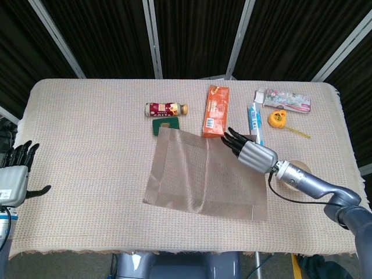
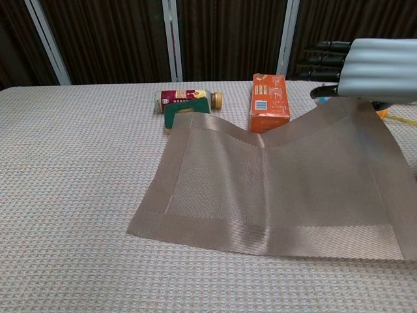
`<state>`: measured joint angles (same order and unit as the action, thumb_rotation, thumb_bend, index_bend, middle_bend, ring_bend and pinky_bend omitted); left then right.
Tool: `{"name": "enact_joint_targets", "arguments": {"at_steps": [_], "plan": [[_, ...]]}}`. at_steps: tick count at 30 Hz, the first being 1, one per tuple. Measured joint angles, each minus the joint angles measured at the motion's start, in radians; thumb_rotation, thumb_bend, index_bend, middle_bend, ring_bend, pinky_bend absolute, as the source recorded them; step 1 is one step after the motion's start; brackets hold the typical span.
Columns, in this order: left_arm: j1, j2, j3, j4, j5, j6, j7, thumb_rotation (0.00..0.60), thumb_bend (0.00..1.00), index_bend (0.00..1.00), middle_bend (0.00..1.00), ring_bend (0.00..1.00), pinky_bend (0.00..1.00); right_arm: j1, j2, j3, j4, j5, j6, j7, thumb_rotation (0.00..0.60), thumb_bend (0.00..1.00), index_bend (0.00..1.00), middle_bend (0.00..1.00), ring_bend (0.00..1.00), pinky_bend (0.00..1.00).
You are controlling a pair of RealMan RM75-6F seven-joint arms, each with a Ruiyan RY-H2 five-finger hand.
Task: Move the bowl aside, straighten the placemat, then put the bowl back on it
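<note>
My right hand [image 1: 251,153] holds the placemat [image 1: 203,174] by its far right corner, lifted off the surface [image 1: 87,133]. Left hand [image 1: 14,174] idle, fingers spread, holding nothing.

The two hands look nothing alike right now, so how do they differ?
The right hand is over the table, gripping a far corner of the brown placemat and lifting it; the left hand hangs off the table's left edge, holding nothing. The right hand's fingers point along the table near the orange box; the left hand's fingers are spread, pointing forward. Both have dark fingers and a silver body.
</note>
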<state>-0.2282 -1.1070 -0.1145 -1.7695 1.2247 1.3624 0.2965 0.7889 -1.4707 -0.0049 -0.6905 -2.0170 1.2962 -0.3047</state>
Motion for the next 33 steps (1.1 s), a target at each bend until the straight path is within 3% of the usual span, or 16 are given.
{"name": "enact_joint_targets", "arguments": {"at_steps": [4, 7, 16, 23, 27, 33], "plan": [[-0.007, -0.006, 0.005, 0.016, 0.012, -0.014, -0.006, 0.600, 0.00, 0.00, 0.00, 0.00, 0.00, -0.064, -0.005, 0.046, -0.038, 0.097, 0.048, -0.002, 0.600, 0.00, 0.00, 0.00, 0.00, 0.00], [-0.013, -0.011, 0.011, 0.028, 0.036, -0.025, -0.025, 0.600, 0.00, 0.00, 0.00, 0.00, 0.00, -0.119, 0.012, 0.070, -0.131, 0.169, 0.075, 0.013, 0.600, 0.00, 0.00, 0.00, 0.00, 0.00], [-0.039, -0.049, 0.040, 0.078, 0.160, -0.046, -0.072, 0.600, 0.00, 0.02, 0.00, 0.00, 0.00, -0.306, 0.177, 0.101, -0.583, 0.355, 0.134, 0.082, 0.600, 0.00, 0.00, 0.00, 0.00, 0.00], [-0.121, -0.150, 0.066, 0.191, 0.302, -0.118, -0.134, 0.600, 0.05, 0.18, 0.00, 0.00, 0.00, -0.494, 0.328, 0.077, -0.892, 0.475, 0.214, 0.144, 0.600, 0.00, 0.00, 0.00, 0.00, 0.00], [-0.181, -0.229, 0.076, 0.271, 0.364, -0.170, -0.151, 0.600, 0.10, 0.25, 0.00, 0.00, 0.00, -0.567, 0.352, 0.053, -0.960, 0.528, 0.246, 0.180, 0.600, 0.00, 0.00, 0.00, 0.00, 0.00], [-0.244, -0.339, 0.081, 0.377, 0.395, -0.233, -0.155, 0.600, 0.12, 0.29, 0.00, 0.00, 0.00, -0.612, 0.329, 0.031, -0.967, 0.534, 0.276, 0.192, 0.600, 0.00, 0.00, 0.00, 0.00, 0.00]]}}
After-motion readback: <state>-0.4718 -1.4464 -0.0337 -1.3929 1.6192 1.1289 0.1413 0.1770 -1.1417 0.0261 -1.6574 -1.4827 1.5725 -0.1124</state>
